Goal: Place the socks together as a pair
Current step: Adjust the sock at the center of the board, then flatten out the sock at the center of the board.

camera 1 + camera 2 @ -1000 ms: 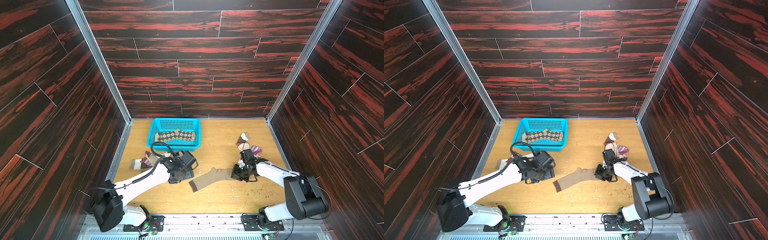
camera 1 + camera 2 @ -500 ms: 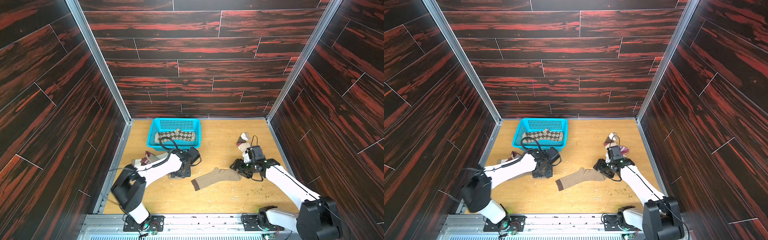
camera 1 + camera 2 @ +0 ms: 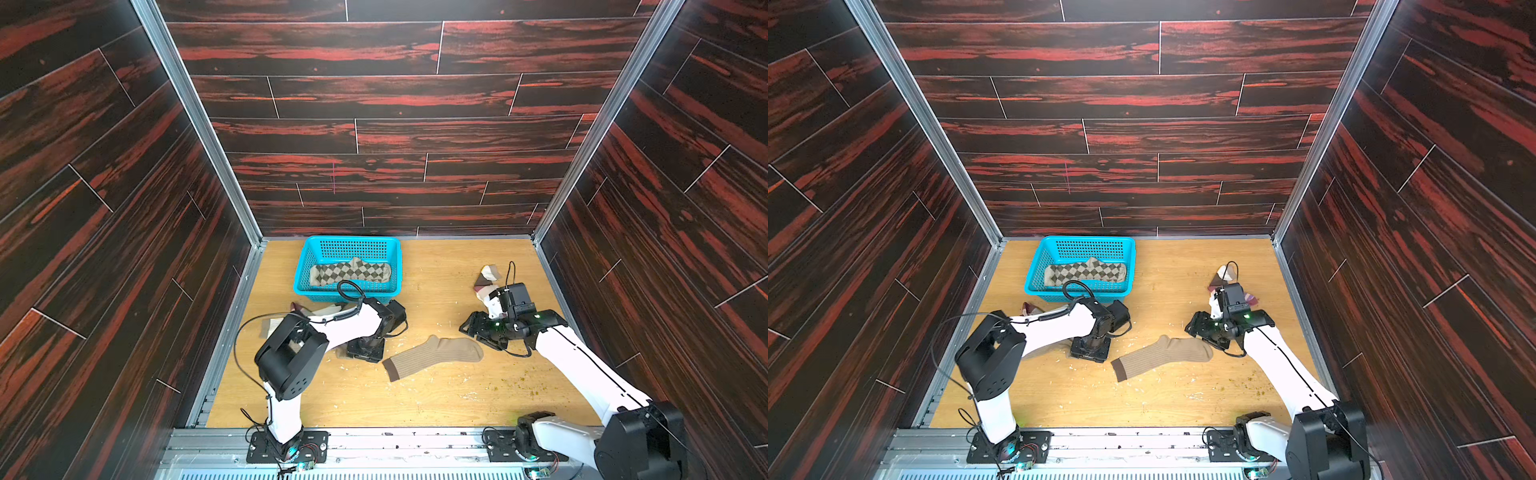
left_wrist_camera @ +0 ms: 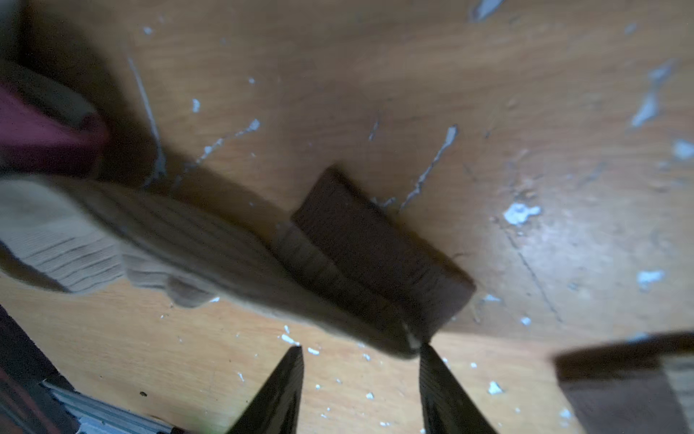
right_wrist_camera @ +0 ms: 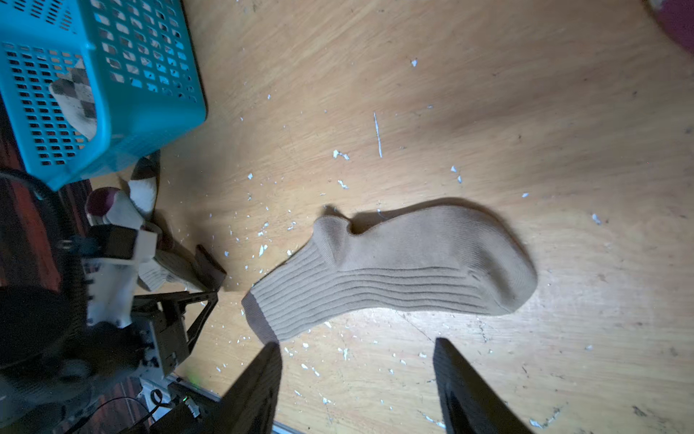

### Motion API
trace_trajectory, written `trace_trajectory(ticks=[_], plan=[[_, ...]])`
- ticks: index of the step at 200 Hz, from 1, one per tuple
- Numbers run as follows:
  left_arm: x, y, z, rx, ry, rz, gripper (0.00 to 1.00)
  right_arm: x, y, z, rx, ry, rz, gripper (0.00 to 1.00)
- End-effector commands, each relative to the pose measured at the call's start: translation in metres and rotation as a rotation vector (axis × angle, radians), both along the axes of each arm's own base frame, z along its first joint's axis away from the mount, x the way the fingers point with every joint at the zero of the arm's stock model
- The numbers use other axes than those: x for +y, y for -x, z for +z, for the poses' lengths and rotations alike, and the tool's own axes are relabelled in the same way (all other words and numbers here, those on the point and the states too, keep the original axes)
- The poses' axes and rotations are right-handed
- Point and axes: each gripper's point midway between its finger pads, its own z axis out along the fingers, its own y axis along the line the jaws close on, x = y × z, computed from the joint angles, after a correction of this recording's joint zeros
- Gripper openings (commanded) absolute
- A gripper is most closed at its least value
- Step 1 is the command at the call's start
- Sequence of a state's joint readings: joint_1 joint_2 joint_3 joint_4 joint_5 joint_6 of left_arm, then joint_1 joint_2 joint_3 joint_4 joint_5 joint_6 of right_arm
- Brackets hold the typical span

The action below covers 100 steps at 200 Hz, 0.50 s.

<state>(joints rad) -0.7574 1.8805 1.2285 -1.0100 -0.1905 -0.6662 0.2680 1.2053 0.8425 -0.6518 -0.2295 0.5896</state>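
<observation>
Tan sock [image 4: 180, 244]: I log its brown cuff [image 4: 375, 244] just ahead of my half-open, empty left gripper [image 4: 360, 347]; right gripper [image 5: 357, 342], wide and empty, sits farther off.

**Tan, Turquoise and Dark Red**

At the centre of a top view lies a ribbed tan fabric sock [image 3: 434, 357], its cuff dark brown. Above it, a bright turquoise perforated plastic basket [image 3: 397, 266] holds a tan-and-brown argyle sock [image 3: 351, 272] patterned in diamonds. The honey-yellow wooden tabletop [image 3: 436, 270] is flecked with white. The dark brown plank walls [image 3: 395, 95] carry red streaks.
</observation>
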Motion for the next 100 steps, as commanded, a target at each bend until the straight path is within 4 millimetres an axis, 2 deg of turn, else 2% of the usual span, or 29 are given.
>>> trace_trajectory(ticks=[1, 22, 48, 63, 96, 100], plan=[[0.012, 0.005, -0.001, 0.039, -0.055, -0.036, 0.48, 0.002, 0.002, -0.001, 0.021, -0.007, 0.022, 0.67], [0.018, 0.002, -0.006, 0.041, -0.100, -0.061, 0.40, 0.003, 0.002, -0.001, 0.021, -0.011, 0.024, 0.67], [0.015, -0.006, 0.000, 0.020, -0.099, -0.077, 0.14, 0.005, 0.002, 0.000, 0.019, -0.020, 0.029, 0.66], [0.011, -0.010, 0.014, -0.009, -0.077, -0.075, 0.04, 0.005, 0.002, 0.001, 0.017, -0.020, 0.035, 0.66], [-0.002, -0.011, 0.055, -0.080, 0.051, -0.040, 0.00, 0.008, 0.006, -0.002, 0.025, -0.037, 0.053, 0.66], [-0.004, -0.010, 0.067, -0.102, 0.087, -0.032, 0.00, 0.008, 0.006, -0.002, 0.026, -0.039, 0.056, 0.65]])
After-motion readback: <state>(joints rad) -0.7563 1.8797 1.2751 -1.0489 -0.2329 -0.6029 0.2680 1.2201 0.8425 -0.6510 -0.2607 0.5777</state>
